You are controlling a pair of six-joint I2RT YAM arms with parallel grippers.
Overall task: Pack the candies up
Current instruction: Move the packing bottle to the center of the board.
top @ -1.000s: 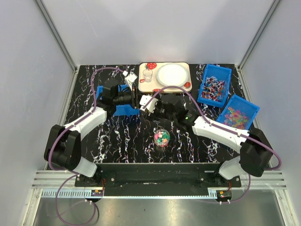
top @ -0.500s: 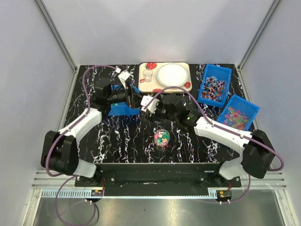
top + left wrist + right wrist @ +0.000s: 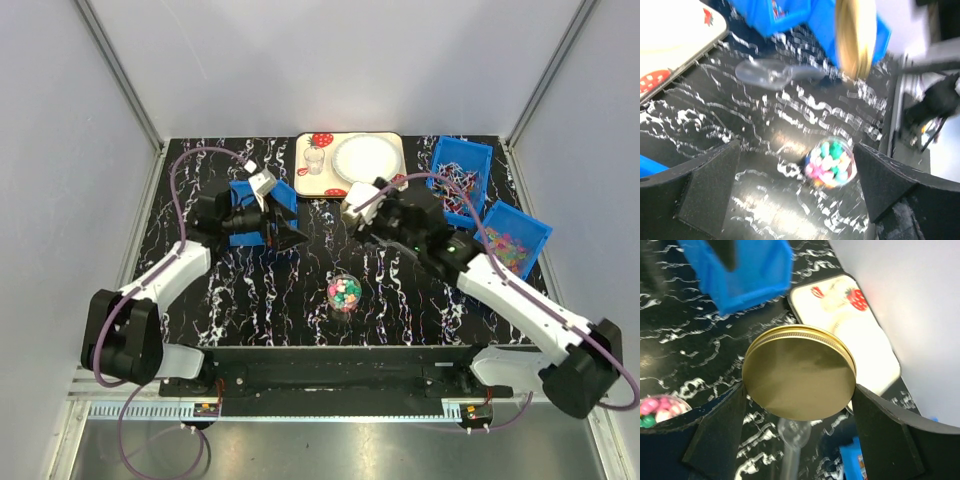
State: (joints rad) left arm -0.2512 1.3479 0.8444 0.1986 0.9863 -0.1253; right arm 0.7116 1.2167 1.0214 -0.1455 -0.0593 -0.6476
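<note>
Jar in front, tray behind

The candies (image 3: 345, 290) lie in a jar (image 3: 333, 296) at mid-worktop (image 3: 250, 290); behind it a spoon (image 3: 765, 75), then a tray (image 3: 301, 181) bearing a plate (image 3: 365, 158); two bins (image 3: 470, 143) right, one bin (image 3: 240, 188) left; a lid (image 3: 799, 360) in the right tool (image 3: 799, 386).

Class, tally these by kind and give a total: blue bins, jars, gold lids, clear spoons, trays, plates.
blue bins: 3
jar: 1
gold lid: 1
clear spoon: 1
tray: 1
plate: 1
Total: 8

Strawberry-print tray (image 3: 302, 182) at far edge of black marbled surface (image 3: 250, 290), white plate (image 3: 365, 158) on it. Two blue bins (image 3: 462, 146) at right, third bin (image 3: 243, 188) at left. Clear spoon (image 3: 771, 75), probably plastic, near tray. Gold lid (image 3: 799, 377) aloft above spoon.
</note>
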